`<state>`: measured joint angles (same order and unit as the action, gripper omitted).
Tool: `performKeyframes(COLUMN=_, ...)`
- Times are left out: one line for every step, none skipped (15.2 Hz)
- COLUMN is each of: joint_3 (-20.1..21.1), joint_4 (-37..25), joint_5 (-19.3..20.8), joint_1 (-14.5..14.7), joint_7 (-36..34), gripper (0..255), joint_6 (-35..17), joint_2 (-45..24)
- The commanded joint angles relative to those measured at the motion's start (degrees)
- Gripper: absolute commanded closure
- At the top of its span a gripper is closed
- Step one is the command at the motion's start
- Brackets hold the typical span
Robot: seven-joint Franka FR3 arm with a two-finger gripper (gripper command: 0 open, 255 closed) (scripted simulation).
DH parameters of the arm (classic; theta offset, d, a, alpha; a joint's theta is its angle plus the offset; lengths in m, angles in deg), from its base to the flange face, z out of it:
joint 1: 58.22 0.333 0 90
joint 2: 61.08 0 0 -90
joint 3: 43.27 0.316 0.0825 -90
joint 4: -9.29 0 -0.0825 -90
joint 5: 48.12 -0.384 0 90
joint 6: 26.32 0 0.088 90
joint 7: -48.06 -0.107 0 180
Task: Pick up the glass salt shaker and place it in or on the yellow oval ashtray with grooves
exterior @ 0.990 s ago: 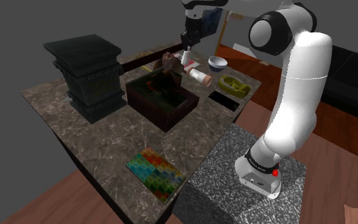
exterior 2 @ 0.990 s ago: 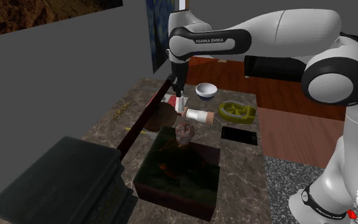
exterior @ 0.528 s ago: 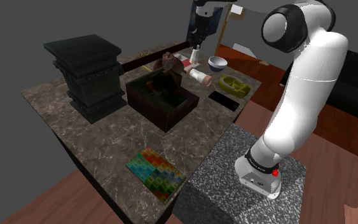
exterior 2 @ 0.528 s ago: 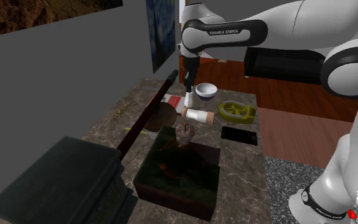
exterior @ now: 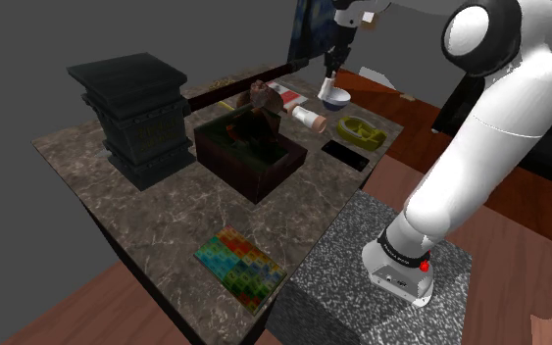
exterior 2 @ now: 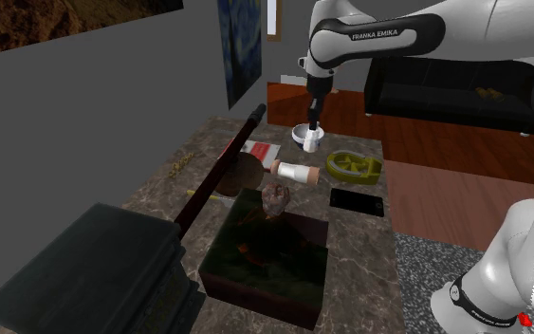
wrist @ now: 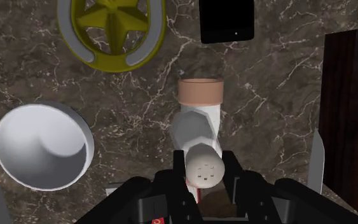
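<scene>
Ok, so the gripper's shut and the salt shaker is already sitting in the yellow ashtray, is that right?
Not quite. The gripper is shut, but the salt shaker is not sitting in the yellow ashtray. The wrist view shows the shaker clasped between the two black fingers, while the ashtray lies on the table with nothing in it.

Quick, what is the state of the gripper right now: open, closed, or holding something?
Gripper: closed, holding the small white salt shaker with a perforated round cap.
</scene>
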<state>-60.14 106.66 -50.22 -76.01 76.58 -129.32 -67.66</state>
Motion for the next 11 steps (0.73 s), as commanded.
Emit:
performKeyframes(joint_3=-0.96, joint_4=1.77, joint_5=0.47, joint_1=-1.07, joint_7=2.02, gripper=255, joint_6=0.06, joint_2=1.86)
performKeyframes(joint_3=-1.46, joint_4=2.72, joint_5=0.77, joint_1=-1.6, joint_7=3.0, gripper=255, joint_6=0.07, joint_2=2.86)
performKeyframes(joint_3=-1.98, joint_4=3.61, joint_5=1.07, joint_1=-2.13, joint_7=4.0, gripper=255, joint_6=0.1, joint_2=3.82)
performKeyframes(joint_3=-2.51, joint_4=4.41, joint_5=1.37, joint_1=-2.68, joint_7=5.01, gripper=255, joint_6=0.16, joint_2=4.73)
performKeyframes(joint_3=-3.05, joint_4=5.15, joint_5=1.66, joint_1=-3.23, joint_7=6.04, gripper=255, joint_6=0.25, joint_2=5.59)
performKeyframes(joint_3=-3.61, joint_4=5.81, joint_5=1.96, joint_1=-3.78, joint_7=7.09, gripper=255, joint_6=0.35, joint_2=6.41)
performKeyframes(joint_3=-4.19, joint_4=6.4, joint_5=2.25, joint_1=-4.34, joint_7=8.15, gripper=255, joint_6=0.48, joint_2=7.17)
performKeyframes(joint_3=-4.76, joint_4=6.93, joint_5=2.54, joint_1=-4.91, joint_7=9.23, gripper=255, joint_6=0.62, joint_2=7.89)
performKeyframes(joint_3=-5.36, joint_4=7.38, joint_5=2.83, joint_1=-5.49, joint_7=10.33, gripper=255, joint_6=0.78, joint_2=8.55)
performKeyframes(joint_3=-5.98, joint_4=7.76, joint_5=3.1, joint_1=-6.05, joint_7=11.45, gripper=255, joint_6=0.95, joint_2=9.17)
performKeyframes(joint_3=-6.61, joint_4=8.08, joint_5=3.37, joint_1=-6.63, joint_7=12.59, gripper=255, joint_6=1.14, joint_2=9.73)
